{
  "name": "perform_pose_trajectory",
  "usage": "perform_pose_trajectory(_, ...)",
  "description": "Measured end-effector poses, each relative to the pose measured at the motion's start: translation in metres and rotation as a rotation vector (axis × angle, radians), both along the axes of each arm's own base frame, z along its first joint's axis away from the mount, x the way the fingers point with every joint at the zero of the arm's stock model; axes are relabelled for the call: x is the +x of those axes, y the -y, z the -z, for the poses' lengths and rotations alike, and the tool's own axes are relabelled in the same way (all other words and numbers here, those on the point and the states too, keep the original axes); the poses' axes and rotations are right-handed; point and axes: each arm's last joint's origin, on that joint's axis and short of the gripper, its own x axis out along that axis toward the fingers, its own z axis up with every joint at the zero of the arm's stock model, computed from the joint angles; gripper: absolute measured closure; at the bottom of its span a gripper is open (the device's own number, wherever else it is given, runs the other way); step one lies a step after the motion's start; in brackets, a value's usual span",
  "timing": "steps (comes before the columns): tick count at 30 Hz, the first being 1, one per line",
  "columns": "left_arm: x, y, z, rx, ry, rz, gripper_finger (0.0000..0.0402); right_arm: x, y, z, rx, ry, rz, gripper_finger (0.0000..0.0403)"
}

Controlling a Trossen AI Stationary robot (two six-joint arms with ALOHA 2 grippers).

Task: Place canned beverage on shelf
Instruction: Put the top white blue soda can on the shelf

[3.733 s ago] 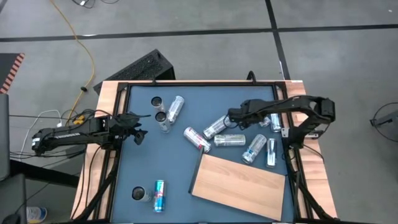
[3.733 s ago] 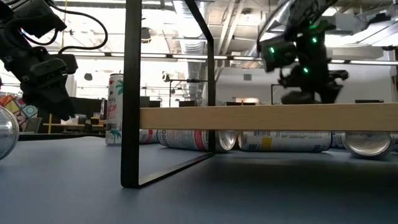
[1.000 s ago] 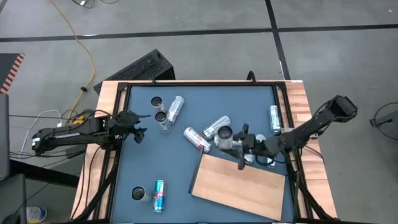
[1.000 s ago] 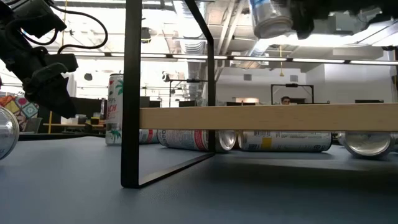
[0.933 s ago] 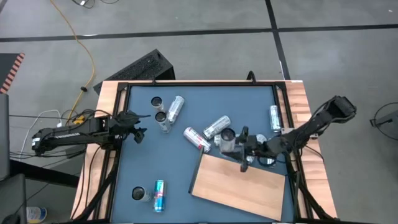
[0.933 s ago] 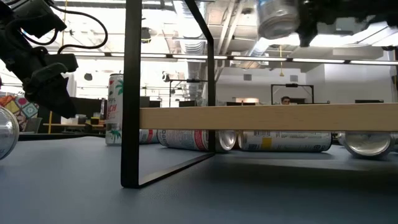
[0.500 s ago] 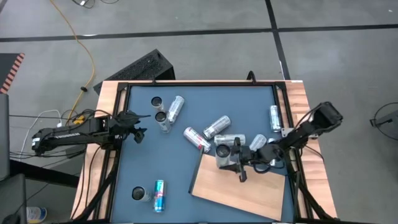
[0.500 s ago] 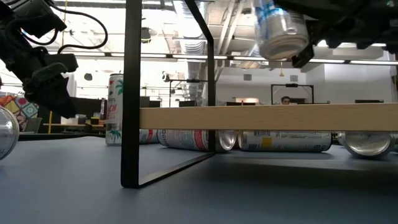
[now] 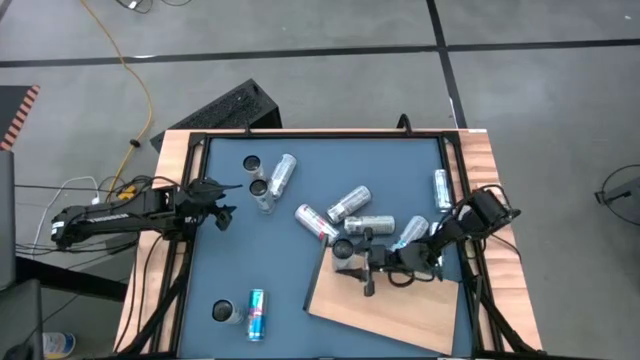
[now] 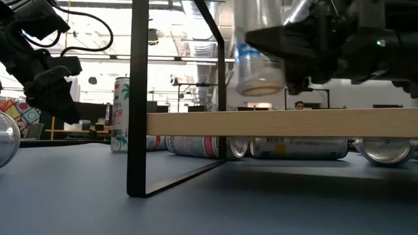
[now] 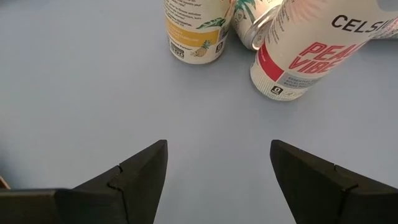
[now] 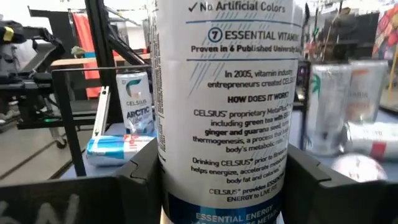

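A white canned beverage (image 12: pixel 227 106) with blue print hangs upright just above the far left corner of the light wooden shelf (image 9: pixel 395 300). My right gripper (image 9: pixel 352 262) is shut on it, reaching in from the table's right side. In the low view the can's bottom (image 10: pixel 261 86) is a little above the shelf's top (image 10: pixel 281 123). At the table's left edge my left gripper (image 11: pixel 217 162) stands open above bare tabletop, short of two upright cans (image 11: pixel 298 50). My right gripper pinches the can's round side wall (image 12: pixel 177 168) between its two fingers (image 12: pixel 140 177), one on each side. The fingers lie about level and come from the table's right side. The can stands upright in the hold, its bottom end clear of the shelf below.
Several cans lie on the blue-grey tabletop beyond the shelf's far edge (image 9: pixel 370 228), and one lies at the right edge (image 9: pixel 441 190). Two upright cans and one on its side (image 9: pixel 283 173) are at the far left, two more (image 9: pixel 256 313) near left. A black frame post (image 10: pixel 138 98) holds the shelf.
My right gripper has come down and toward the table's near left with the can. The can has stayed upright and has sunk from high above the shelf to just over its far left corner.
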Motion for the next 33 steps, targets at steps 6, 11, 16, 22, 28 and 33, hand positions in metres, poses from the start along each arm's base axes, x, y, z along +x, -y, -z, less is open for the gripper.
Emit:
perform_pose_trajectory(6,0.000,0.000,0.000,0.000,0.000,0.000,0.0132,0.014,-0.005,-0.002,-0.059,-0.013,0.067,0.0188)
perform_pose_trajectory(11,0.000,0.000,0.000,-0.001,0.001,-0.001,0.0132,0.011,-0.002,0.001,-0.065,-0.036,0.141,0.0187)
perform_pose_trajectory(16,0.000,0.000,0.000,-0.001,0.002,-0.002,0.0132,0.008,0.001,0.007,-0.012,-0.062,0.123,0.0187)
perform_pose_trajectory(22,0.000,0.000,0.000,-0.001,0.002,-0.002,0.0132,0.007,0.003,0.012,0.000,-0.099,0.130,0.0186)
perform_pose_trajectory(28,0.000,0.000,0.000,-0.001,0.002,-0.001,0.0132,0.010,0.009,0.013,-0.008,-0.115,0.150,0.0185)
perform_pose_trajectory(33,0.000,0.000,0.000,-0.002,0.002,-0.002,0.0132,0.010,0.010,0.014,-0.014,-0.125,0.157,0.0185)
